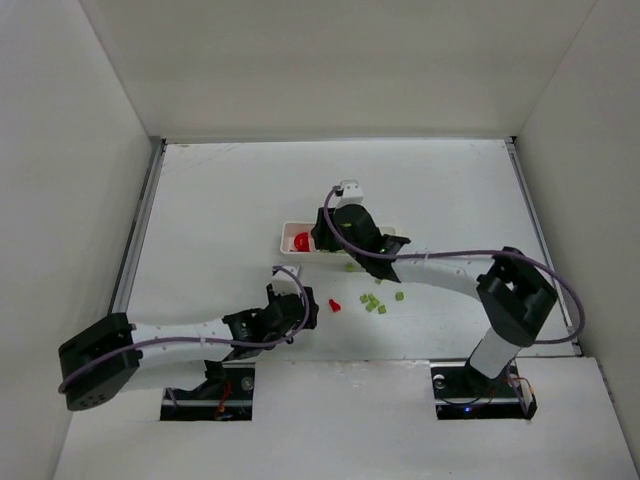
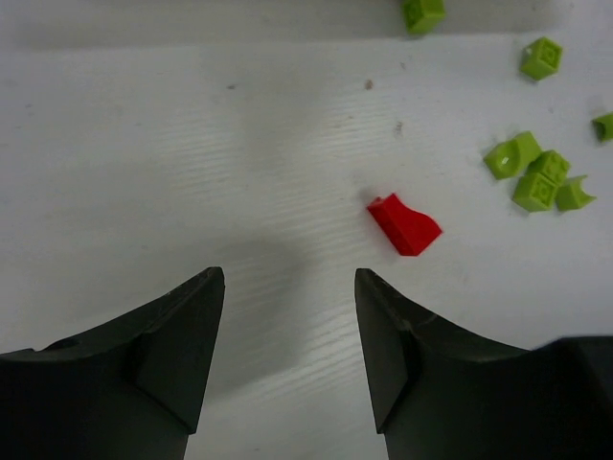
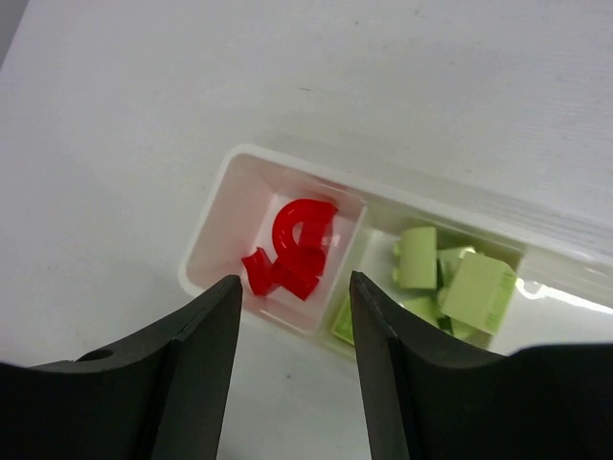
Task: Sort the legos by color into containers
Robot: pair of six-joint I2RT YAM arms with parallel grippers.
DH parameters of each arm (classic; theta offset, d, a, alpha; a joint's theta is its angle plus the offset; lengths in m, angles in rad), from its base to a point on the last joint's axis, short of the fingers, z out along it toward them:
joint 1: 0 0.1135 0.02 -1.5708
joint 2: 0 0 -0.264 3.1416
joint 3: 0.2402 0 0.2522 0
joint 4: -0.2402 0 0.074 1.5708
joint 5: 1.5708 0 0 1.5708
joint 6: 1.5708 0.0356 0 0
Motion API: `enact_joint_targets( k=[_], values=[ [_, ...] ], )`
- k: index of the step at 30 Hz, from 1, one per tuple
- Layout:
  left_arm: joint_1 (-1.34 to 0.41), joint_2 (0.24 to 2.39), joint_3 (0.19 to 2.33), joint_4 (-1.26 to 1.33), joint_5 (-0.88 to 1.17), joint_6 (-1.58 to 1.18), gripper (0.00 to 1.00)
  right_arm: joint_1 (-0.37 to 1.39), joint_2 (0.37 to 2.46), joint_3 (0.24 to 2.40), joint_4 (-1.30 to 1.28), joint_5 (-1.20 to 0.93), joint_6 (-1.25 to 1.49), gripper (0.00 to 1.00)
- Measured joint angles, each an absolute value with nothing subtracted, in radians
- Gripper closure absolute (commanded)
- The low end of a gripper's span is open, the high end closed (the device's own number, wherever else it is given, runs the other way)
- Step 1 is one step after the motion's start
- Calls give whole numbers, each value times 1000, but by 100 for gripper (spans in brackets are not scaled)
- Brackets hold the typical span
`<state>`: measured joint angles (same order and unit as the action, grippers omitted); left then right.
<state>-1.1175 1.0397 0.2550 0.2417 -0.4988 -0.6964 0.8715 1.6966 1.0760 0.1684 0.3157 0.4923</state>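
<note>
The white tray (image 1: 288, 232) lies mid-table. In the right wrist view its left compartment (image 3: 206, 235) holds red legos (image 3: 297, 251) and the middle compartment holds pale yellow-green legos (image 3: 450, 278). My right gripper (image 3: 295, 283) is open and empty, hovering just right of the red compartment; it also shows in the top view (image 1: 322, 238). One red lego (image 2: 404, 223) lies loose on the table, also in the top view (image 1: 335, 305). My left gripper (image 2: 289, 278) is open and empty, just short and left of it, as the top view (image 1: 306, 312) shows. Green legos (image 2: 536, 177) lie right of it.
More loose green legos lie on the table between the tray and the arms (image 1: 372, 301), with single ones further out (image 1: 399, 295) (image 1: 350, 267). White walls enclose the table on the left, back and right. The right arm's forearm (image 1: 440, 268) crosses above the table right of the bricks.
</note>
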Motion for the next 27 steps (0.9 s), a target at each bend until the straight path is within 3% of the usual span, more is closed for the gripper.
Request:
enact_joint_targets(
  k=[9,22,27],
  values=[
    [-1237,1239,426,311,-502,-755,45,846,1485,822,192,344,497,45],
    [-1234,1446,524,262,-556,-858,48,822,1260,659,203,348,522,45],
    [-1229,1505,563,271,-566,-859,62,819,1234,614,203,348,540,45]
  ],
)
